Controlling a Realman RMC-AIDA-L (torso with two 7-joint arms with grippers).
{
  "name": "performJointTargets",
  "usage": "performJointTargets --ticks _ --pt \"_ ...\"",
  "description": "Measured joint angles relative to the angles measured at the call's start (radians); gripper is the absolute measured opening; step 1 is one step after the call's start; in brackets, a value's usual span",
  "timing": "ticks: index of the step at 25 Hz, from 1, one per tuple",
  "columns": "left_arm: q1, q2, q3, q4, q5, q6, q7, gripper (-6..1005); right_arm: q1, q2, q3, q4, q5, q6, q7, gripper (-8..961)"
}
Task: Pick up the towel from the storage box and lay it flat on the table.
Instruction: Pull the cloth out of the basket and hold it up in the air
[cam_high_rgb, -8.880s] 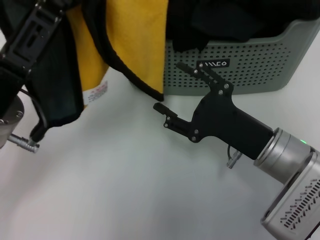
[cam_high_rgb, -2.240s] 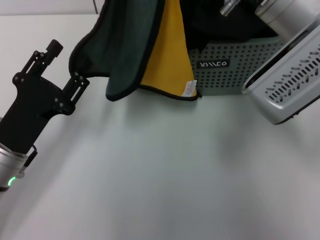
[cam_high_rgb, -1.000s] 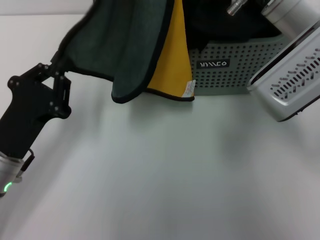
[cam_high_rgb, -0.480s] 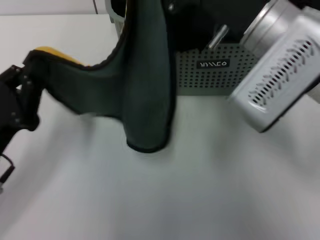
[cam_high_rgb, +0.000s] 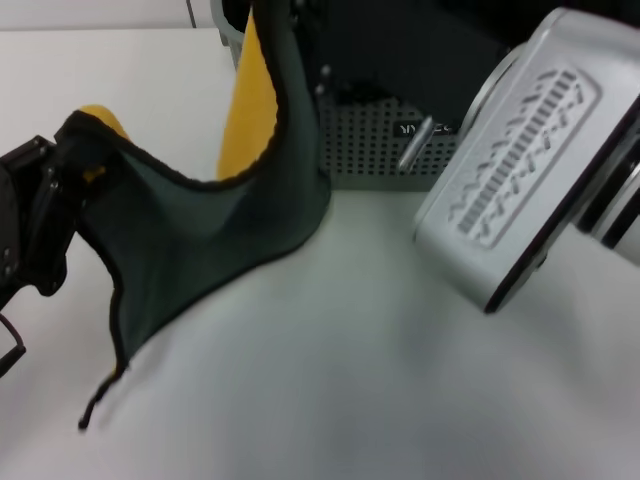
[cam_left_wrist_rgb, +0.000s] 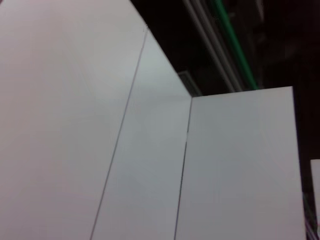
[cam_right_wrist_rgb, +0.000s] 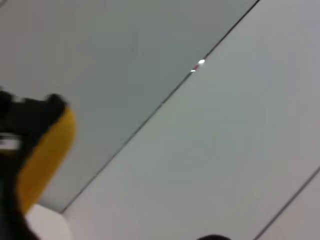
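The towel, dark grey-green with a yellow back and black trim, hangs stretched between my two grippers above the table. My left gripper at the left edge is shut on one towel corner. My right gripper, at the top in front of the storage box, is shut on the towel's upper edge; its fingers are mostly above the top edge of the head view. The towel's lowest corner hangs above the tabletop. In the right wrist view a yellow bit of towel shows.
My right arm's big silver wrist housing hangs over the right half of the table and hides part of the box. Dark cloth fills the box top. The left wrist view shows white panels and a dark background with a green strip.
The towel has been drawn out of the box and spread wider. My left gripper pulled its corner left and down. My right arm rose, and the towel's free corner hangs in the air.
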Motion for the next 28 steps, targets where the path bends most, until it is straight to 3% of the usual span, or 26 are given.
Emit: performJointTargets --ticks 4,8,15,20,23,28 --pt "0.012 0.003 0.002 0.037 0.038 0.001 -0.019 10 -0.007 -0.009 -0.053 -0.04 0.016 0.08 0.002 23" --pt "0.014 0.002 0.0 0.018 0.07 0.001 -0.024 11 0.008 -0.029 -0.059 -0.029 0.137 0.1 -0.001 24" --pt "0.012 -0.002 0.001 0.005 0.074 -0.001 -0.016 11 0.117 -0.094 -0.009 0.066 0.404 0.083 -0.005 24" --pt "0.002 -0.006 0.0 -0.008 0.075 -0.002 -0.01 11 0.205 -0.13 -0.039 0.123 0.572 0.078 -0.045 25" --pt "0.006 -0.009 -0.004 -0.008 0.075 -0.003 -0.008 11 0.215 -0.119 -0.04 0.132 0.588 0.095 -0.112 25" --pt "0.01 -0.014 -0.006 -0.024 0.071 -0.003 0.015 11 0.172 -0.043 0.032 0.188 0.59 0.059 -0.346 26"
